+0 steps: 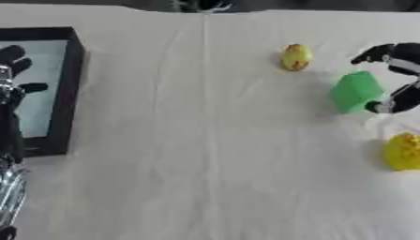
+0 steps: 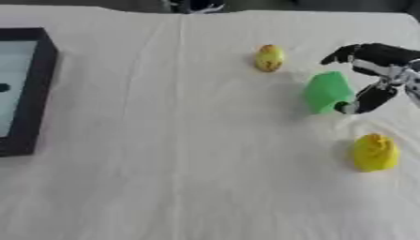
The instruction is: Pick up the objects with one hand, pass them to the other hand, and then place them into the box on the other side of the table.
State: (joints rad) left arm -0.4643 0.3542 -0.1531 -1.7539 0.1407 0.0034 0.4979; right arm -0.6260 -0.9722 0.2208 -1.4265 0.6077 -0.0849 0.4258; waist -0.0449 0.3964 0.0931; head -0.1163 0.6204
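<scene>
Only in left eye view, left hand relaxed over box; right hand grasping green block.

A table fills almost the whole view, covered by a white cloth that reaches from the near edge to the far edge. The cloth is not smooth: a long crease runs from the far edge toward the near side, slightly left of the middle, and fainter wrinkles fan out on either side of it. The light is soft and even, and shadows on the cloth are pale and blurred. Beyond the far edge of the table a narrow dark strip shows, too dim to tell whether it is floor or wall. Something dark with a pale glint sits in that strip near the middle; its form cannot be made out.
</scene>
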